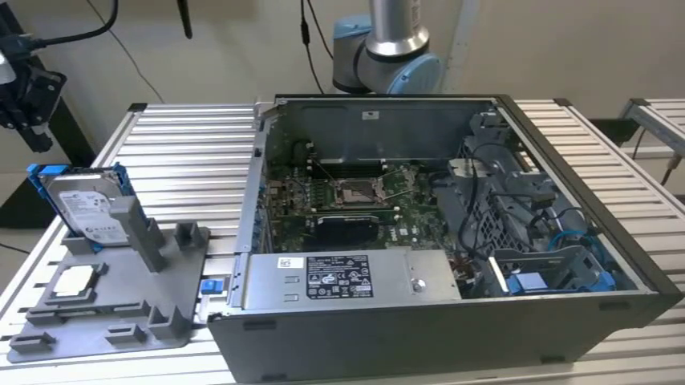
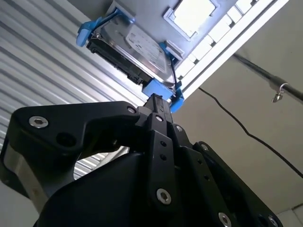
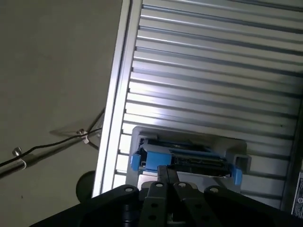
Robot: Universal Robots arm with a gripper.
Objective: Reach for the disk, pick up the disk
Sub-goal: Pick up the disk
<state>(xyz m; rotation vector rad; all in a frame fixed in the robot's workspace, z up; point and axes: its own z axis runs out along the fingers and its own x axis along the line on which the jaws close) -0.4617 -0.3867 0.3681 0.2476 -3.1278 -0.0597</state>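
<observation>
In the exterior view, the disk [image 1: 83,204] stands upright in a grey fixture [image 1: 160,313], near the corner of the ribbed table [image 1: 192,152] at the exterior view's left. The gripper [image 1: 35,138] hangs above it and a little more to the exterior view's left, apart from it. A grey post of the fixture stands just in front of the disk, and a chip [image 1: 75,281] lies flat on the fixture nearer the camera. The open case [image 1: 428,337] stands well apart at the exterior view's right. The room above the disk is free.

In the second wrist view, the gripper [image 2: 158,100] has its fingers together. I see no gap between them and they hold nothing. The tips point at the blue rail [image 2: 158,89] on the end of the disk [image 2: 135,45]. I cannot tell from here if they touch it. The chip [image 2: 191,12] lies beyond the disk.

In the first wrist view, the gripper [image 3: 165,171] again looks closed and empty. The disk [image 3: 189,158] sits just beyond the tips, edge on, close to the table [image 3: 213,71] edge, with the floor [image 3: 47,71] past that edge.
</observation>
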